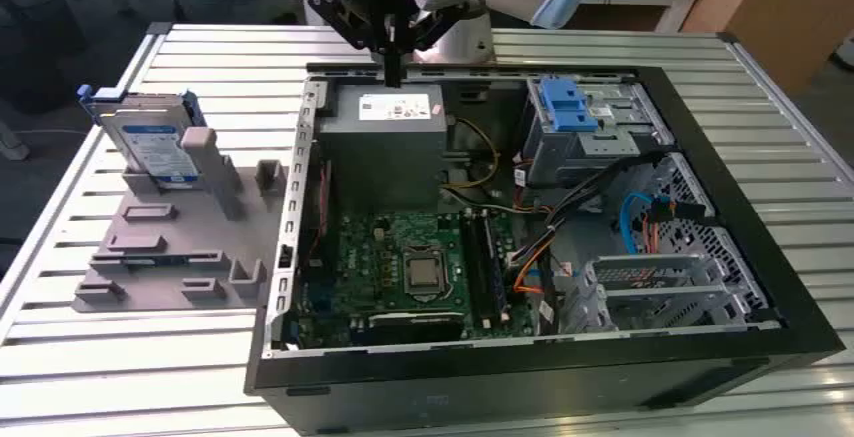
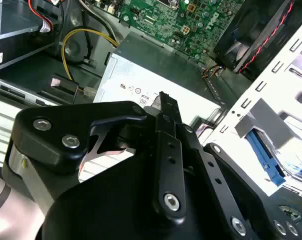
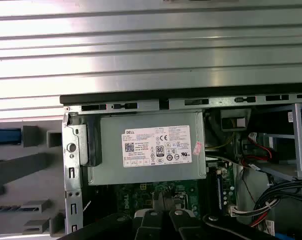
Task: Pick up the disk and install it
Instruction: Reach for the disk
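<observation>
The gripper is hovering just above the far edge of the grey metal box, its fingers pressed together and gripping nothing. The disk is standing upright in a grey holder, well apart from that box, beyond the case wall. As I am judging it, travelling low from the box risks catching that wall, and arriving with fingers closed risks toppling the disk instead of gripping it
</observation>
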### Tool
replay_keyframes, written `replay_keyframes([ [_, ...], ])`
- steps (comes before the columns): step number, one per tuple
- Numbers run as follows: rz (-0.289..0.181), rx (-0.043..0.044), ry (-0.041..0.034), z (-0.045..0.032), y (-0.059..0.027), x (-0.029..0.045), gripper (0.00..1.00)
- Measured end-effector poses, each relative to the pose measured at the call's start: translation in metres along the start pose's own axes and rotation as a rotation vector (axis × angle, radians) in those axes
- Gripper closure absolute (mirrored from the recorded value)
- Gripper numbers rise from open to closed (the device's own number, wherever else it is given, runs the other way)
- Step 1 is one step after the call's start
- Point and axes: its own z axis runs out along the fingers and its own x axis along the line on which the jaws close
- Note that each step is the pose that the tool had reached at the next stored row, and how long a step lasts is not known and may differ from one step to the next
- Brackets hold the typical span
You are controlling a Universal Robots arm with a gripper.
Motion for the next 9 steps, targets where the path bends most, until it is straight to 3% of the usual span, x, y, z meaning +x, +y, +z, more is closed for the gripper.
replay_keyframes([
  [9, 0.000, 0.0000, 0.0000, -0.0001, -0.0002, 0.0019, 0.89],
])
